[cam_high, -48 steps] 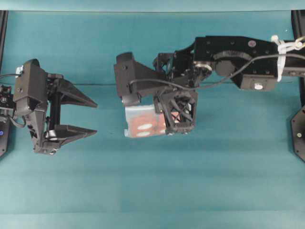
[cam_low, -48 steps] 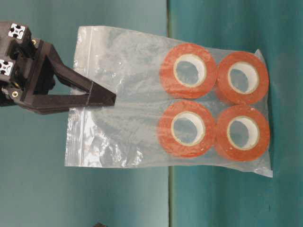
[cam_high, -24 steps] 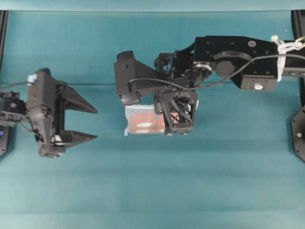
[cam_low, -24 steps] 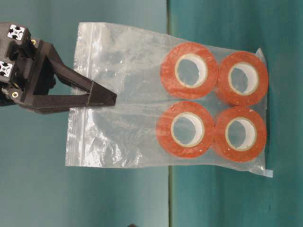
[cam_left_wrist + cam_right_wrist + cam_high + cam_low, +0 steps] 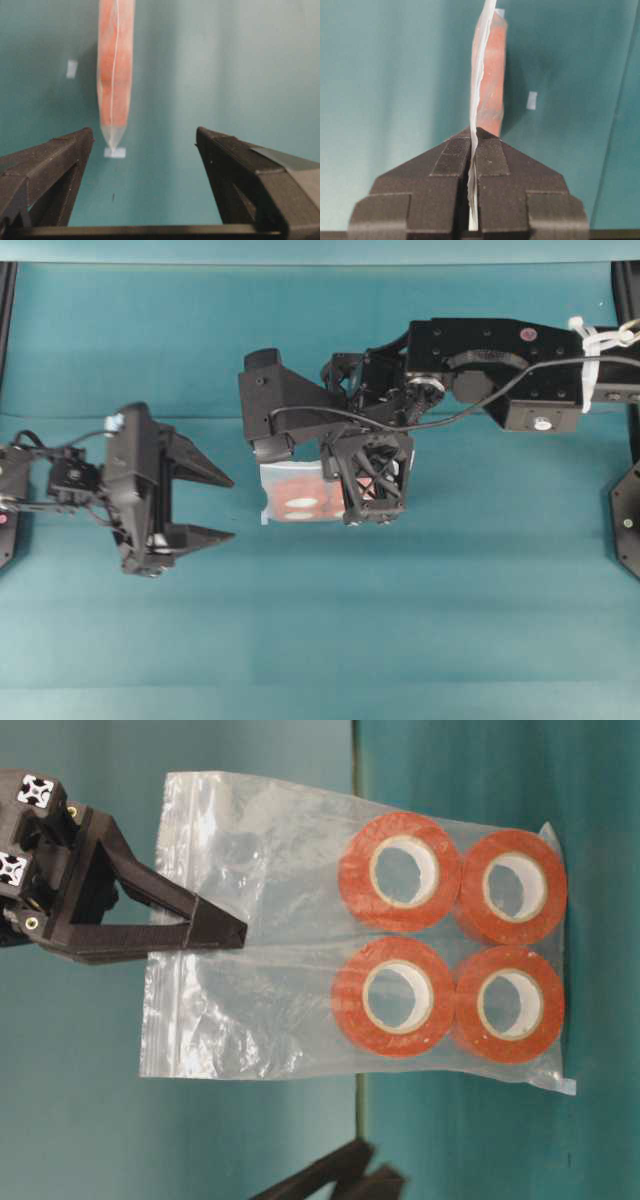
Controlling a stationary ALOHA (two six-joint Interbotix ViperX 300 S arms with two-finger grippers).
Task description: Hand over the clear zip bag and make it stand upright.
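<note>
The handover is in hand. The right end effector [image 5: 472, 150] is clamped on the bag [image 5: 300, 930], gripping it near the zip edge. The bag hangs edge-on over the middle of the green worktop [image 5: 400, 640]. In the table-level view its far end lies over the worktop, but whether it touches the surface cannot be told.

The left end effector [image 5: 222, 507] is spread wide and empty. It points at the bag from the left of the overhead view, near it but not touching. In the left wrist view the bag's thin edge sits ahead of the open fingers [image 5: 60, 160], a little off-centre toward the left one.

The next move, as I judge it, calls for the left end effector to go forward until the bag's edge lies between its fingers. It should then close on the plastic clear of the rolls before the right one lets go. The film is slack and the rolls weigh down one end, so a grip on loose plastic could let the bag swing or sag.

Counted: one bag, four orange rolls [image 5: 398, 870] with white cores inside it in two rows of two, and two end effectors.
</note>
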